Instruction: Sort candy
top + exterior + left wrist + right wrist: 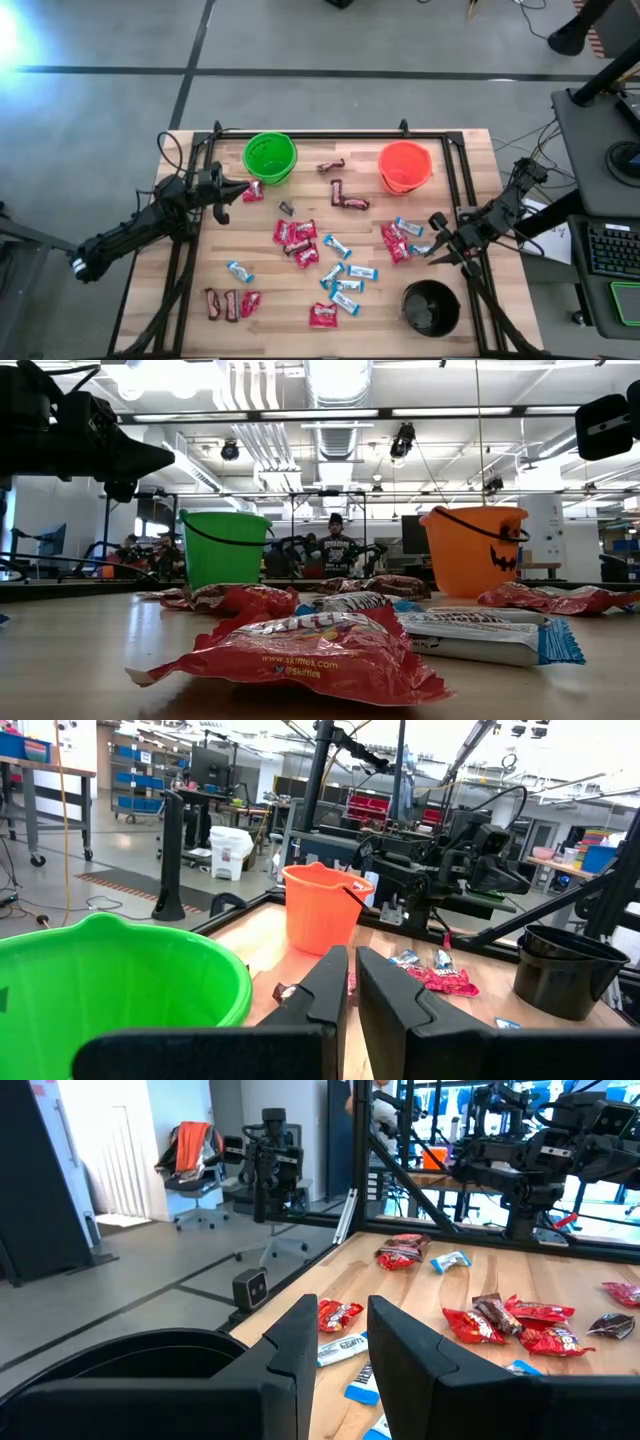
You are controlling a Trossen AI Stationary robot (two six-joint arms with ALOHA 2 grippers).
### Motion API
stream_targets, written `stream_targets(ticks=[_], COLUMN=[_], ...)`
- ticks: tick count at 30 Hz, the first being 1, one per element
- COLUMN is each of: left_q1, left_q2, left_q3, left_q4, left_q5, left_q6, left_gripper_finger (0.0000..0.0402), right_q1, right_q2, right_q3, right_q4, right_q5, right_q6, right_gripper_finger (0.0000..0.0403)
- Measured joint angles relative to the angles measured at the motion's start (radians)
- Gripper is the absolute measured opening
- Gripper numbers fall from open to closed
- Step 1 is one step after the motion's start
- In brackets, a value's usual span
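Small wrapped candy (pixel 335 262) scattered across wooden slatted table (pixel 270 330), left gripper (pixel 243 190) pressed together empty beside round green plastic bucket (pixel 269 157), right gripper (pixel 436 252) slightly parted, empty, beside round black bucket (pixel 431 308), orange bucket (pixel 405 167) behind.

Two dark jointed arms, blocky black fingers (pixel 400 1010) (matte)

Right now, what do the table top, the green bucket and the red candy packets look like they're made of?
Table top: pale wood, matte, with visible plank seams and grain.
Green bucket: likely moulded plastic, smooth and faintly glossy, with a thin dark handle.
Red candy packets: thin plastic film, shiny and crinkled, printed.
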Motion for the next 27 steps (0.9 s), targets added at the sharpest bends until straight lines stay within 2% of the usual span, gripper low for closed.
stream_targets(ticks=[9,14,27], left_q1=[0.0,0.0,0.0], left_q2=[0.0,0.0,0.0], left_q3=[0.0,0.0,0.0], left_q4=[0.0,0.0,0.0], left_q5=[0.0,0.0,0.0], left_q6=[0.0,0.0,0.0], left_gripper_finger=[0.0008,0.0008,0.0008], right_q1=[-0.001,0.0,0.0], right_q2=[0.0,0.0,0.0], right_q3=[0.0,0.0,0.0], right_q4=[0.004,0.0,0.0], right_q5=[0.038,0.039,0.039], right_q6=[-0.002,-0.034,0.001], right_gripper_finger=[0.0079,0.0079,0.0079])
